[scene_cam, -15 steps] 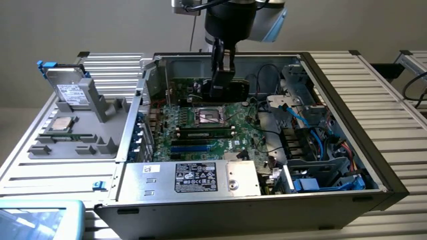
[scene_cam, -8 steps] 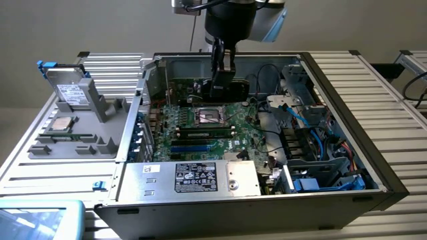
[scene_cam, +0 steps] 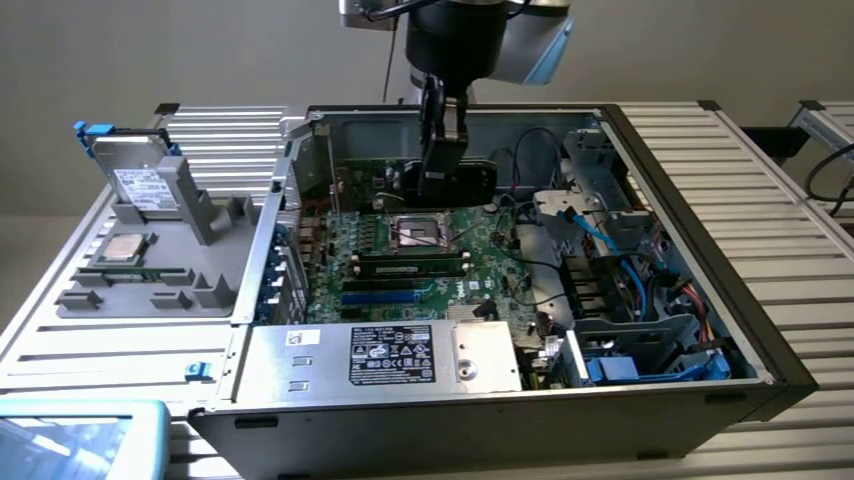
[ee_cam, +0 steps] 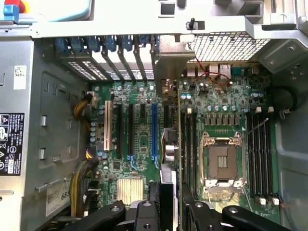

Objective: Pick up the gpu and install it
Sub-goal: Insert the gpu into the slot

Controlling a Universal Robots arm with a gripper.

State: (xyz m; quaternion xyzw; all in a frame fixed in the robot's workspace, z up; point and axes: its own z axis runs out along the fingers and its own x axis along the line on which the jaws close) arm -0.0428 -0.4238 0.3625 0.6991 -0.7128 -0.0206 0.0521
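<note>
Gripping the gpu point(scene_cam: 380, 178) upright over the motherboard point(scene_cam: 481, 275) inside the case point(scene_cam: 661, 172), the gripper point(scene_cam: 447, 175) is clamped on its top edge, so I'd keep it dead vertical and push straight down evenly, no tilting.

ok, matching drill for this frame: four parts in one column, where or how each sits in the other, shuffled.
Parts:
A. gpu
B. drive box
C. CPU socket
D. power supply

Places:
1. on the grey tray, exterior view's left
2. held in the gripper
3. carries the black label
4. middle of the motherboard

Pairs: A-2, B-1, C-4, D-3
</note>
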